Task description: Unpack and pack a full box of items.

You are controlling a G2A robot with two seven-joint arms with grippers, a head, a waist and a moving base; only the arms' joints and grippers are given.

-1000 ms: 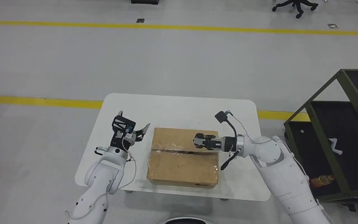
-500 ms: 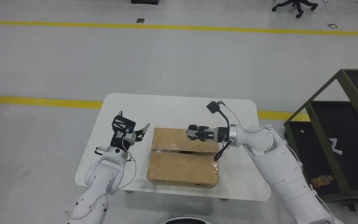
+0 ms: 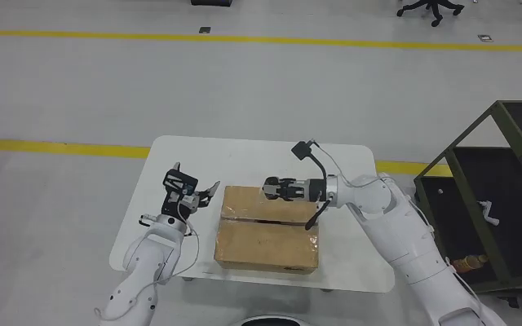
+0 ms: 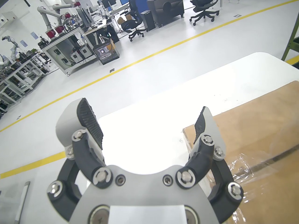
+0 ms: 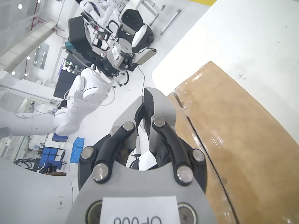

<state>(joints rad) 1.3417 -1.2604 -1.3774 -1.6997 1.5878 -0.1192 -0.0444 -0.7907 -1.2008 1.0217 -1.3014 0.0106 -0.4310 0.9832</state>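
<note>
Closed cardboard box on the white table, lying toward the near edge and about midway between the left and right edges; its flaps were shut and clear tape ran along the centre seam. The right hand, fingers clenched together with nothing between them, was held over the far edge of the box top, pointing toward the table's left edge; contact with the cardboard could not be judged. The left hand was spread wide and held nothing. It stood over the bare table just beside the box's far left corner, with one finger nearest the box's edge.
</note>
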